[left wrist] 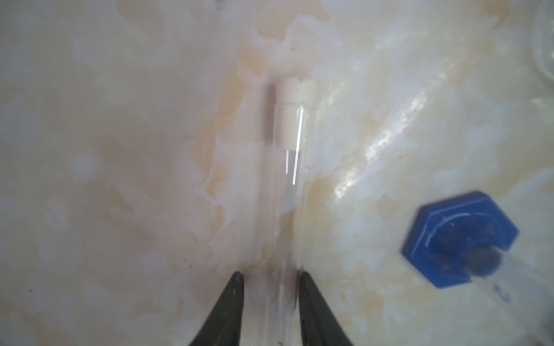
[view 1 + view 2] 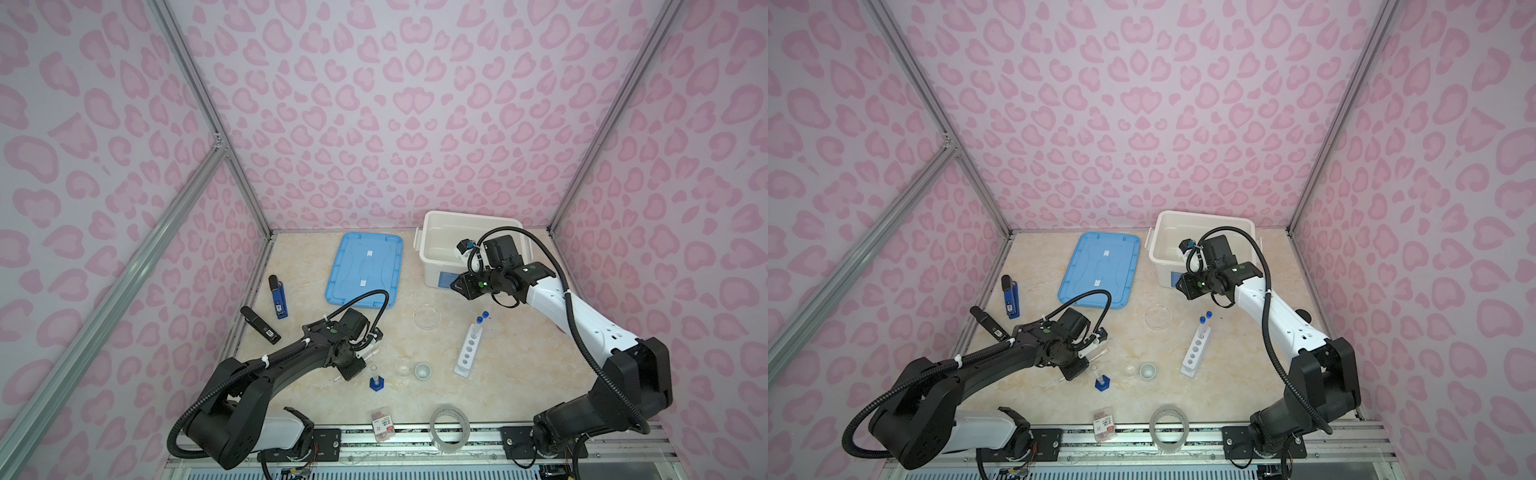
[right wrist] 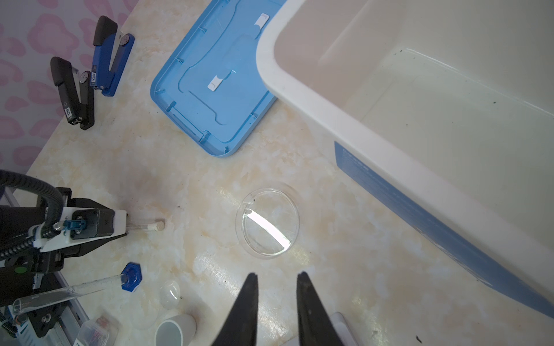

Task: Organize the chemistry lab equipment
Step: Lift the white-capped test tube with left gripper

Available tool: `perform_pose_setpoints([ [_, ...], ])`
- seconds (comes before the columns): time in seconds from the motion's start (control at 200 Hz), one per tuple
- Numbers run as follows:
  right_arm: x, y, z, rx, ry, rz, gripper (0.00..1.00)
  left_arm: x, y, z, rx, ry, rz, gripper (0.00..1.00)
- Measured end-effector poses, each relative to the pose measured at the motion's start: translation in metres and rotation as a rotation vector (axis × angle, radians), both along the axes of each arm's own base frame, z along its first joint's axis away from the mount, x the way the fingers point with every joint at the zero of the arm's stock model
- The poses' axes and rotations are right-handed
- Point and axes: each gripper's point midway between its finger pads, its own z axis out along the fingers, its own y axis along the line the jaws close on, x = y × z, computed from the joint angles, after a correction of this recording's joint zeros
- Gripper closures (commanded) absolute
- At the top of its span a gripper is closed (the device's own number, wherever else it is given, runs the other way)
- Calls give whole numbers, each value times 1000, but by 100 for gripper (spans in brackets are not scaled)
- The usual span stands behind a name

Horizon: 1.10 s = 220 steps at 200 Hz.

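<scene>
— What sits closest to you up top?

— In both top views the clear tape roll [image 2: 434,432] stands at the front edge of the table [image 2: 332,399]. The red-labelled packet [image 2: 382,424] is just beside it, toward my left arm. Behind them runs a row: blue-based cylinder [image 2: 376,380] upright, tiny glass dish [image 2: 402,370], small white cup [image 2: 422,370], near one another but apart.

— And the rack?

— The white rack [image 2: 469,353] lies toward my right arm, with two blue-capped test tubes [image 2: 480,322] standing in its far holes. The petri dish [image 2: 427,316] lies on bare marble between the rack, the blue lid [image 2: 365,270] and the white bin [image 2: 469,214]. A blue stapler [image 2: 277,297] and a black stapler [image 2: 261,326] hug the left wall's edge.

— Left wrist?

— My left gripper [image 1: 271,274] is low over the table, fingers parted astride a white-stoppered test tube [image 1: 287,179] lying flat. One finger touches the glass and the other stands off it, so there is no clamp. The cylinder's blue base is near, apart from the tube.

— Right wrist?

— My right gripper [image 3: 277,277] hangs just outside the bin's front wall, fingers slightly parted over bare table, gripping nothing. The petri dish lies ahead of the tips, with bare marble round it up to the lid's corner and the bin's wall.
</scene>
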Motion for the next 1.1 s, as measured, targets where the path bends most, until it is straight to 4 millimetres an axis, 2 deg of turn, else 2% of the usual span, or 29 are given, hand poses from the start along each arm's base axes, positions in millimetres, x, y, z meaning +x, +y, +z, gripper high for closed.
perform_pose_setpoints([
  [0.135,0,0,-1,1,0,0,76,3,-3,-2,9,14,-5,71],
  [0.425,2,-1,-3,0,7,-3,76,6,-8,-5,9,27,-15,87],
  [0.785,3,1,-1,10,9,3,75,8,-8,0,-2,-1,-24,91],
  [0.98,-1,6,3,17,13,20,74,13,-9,15,-38,-50,-20,92],
  [1.1,-5,14,5,19,19,44,72,21,-11,32,-88,-103,-8,93],
])
